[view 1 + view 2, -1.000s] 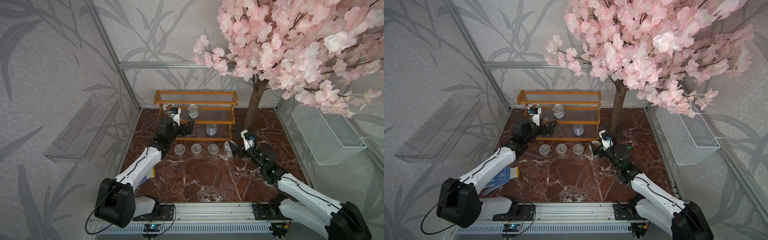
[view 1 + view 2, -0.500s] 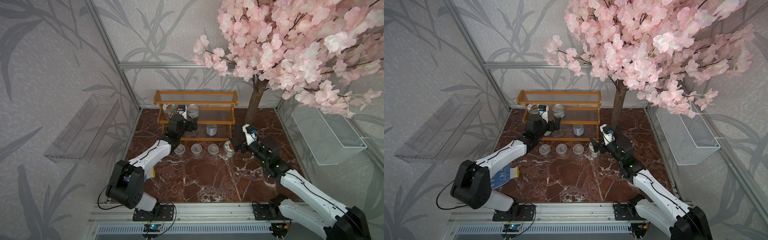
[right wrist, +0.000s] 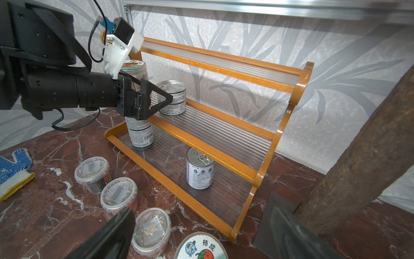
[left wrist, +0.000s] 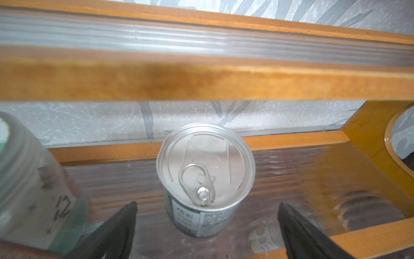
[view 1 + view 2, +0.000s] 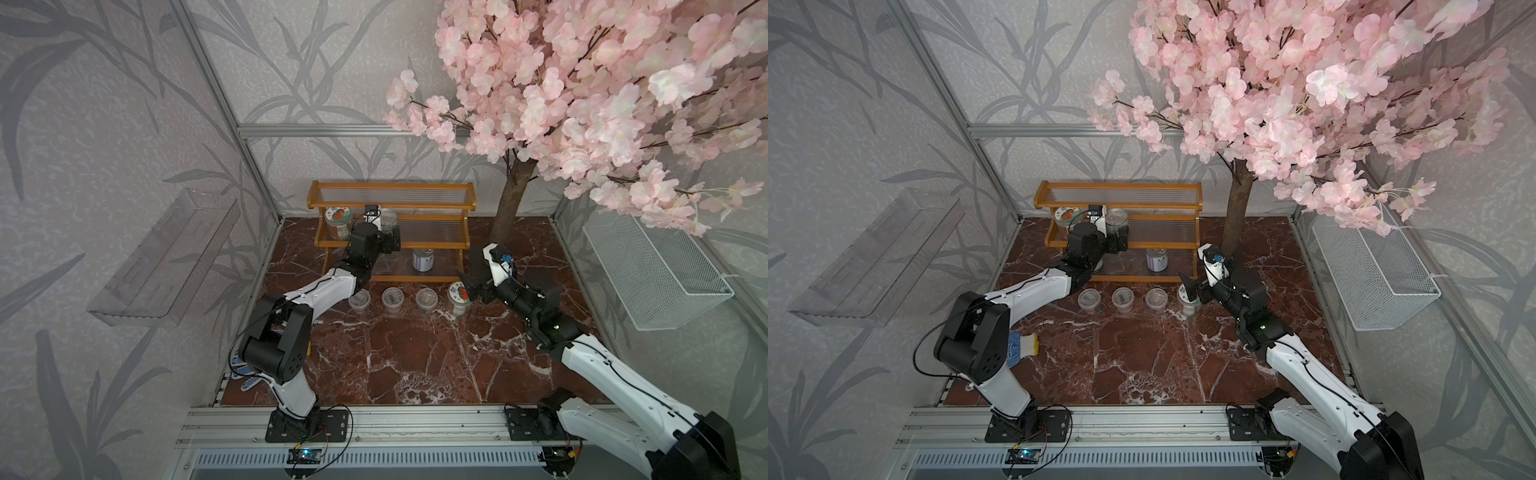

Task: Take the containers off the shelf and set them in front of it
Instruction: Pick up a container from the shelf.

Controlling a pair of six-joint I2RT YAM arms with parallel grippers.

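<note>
The orange-brown shelf (image 5: 390,205) (image 3: 224,66) stands at the back wall. Its middle tier holds a white-lidded glass jar (image 5: 337,222) and a silver tin can (image 4: 205,170) (image 3: 172,98). My left gripper (image 4: 207,224) (image 5: 392,241) is open, its fingers on either side of that can's base without touching. Two more cans (image 5: 423,259) (image 3: 140,134) stand on the bottom tier. Three clear lidded cups (image 5: 359,300) (image 5: 392,298) (image 5: 426,298) and a second jar (image 5: 459,297) (image 3: 201,246) stand on the floor in front. My right gripper (image 3: 202,210) (image 5: 471,274) hangs open over that jar.
A tree trunk (image 5: 513,199) rises right of the shelf, on a dark base plate (image 3: 275,213), with pink blossom overhead. A white wire basket (image 5: 656,274) hangs on the right wall and a clear wall shelf (image 5: 166,262) on the left. A blue-dotted glove (image 5: 1021,347) lies by the left arm.
My left gripper has moved in from just in front of the shelf to the can on the middle tier. The right gripper has lifted slightly off the jar standing on the floor.
</note>
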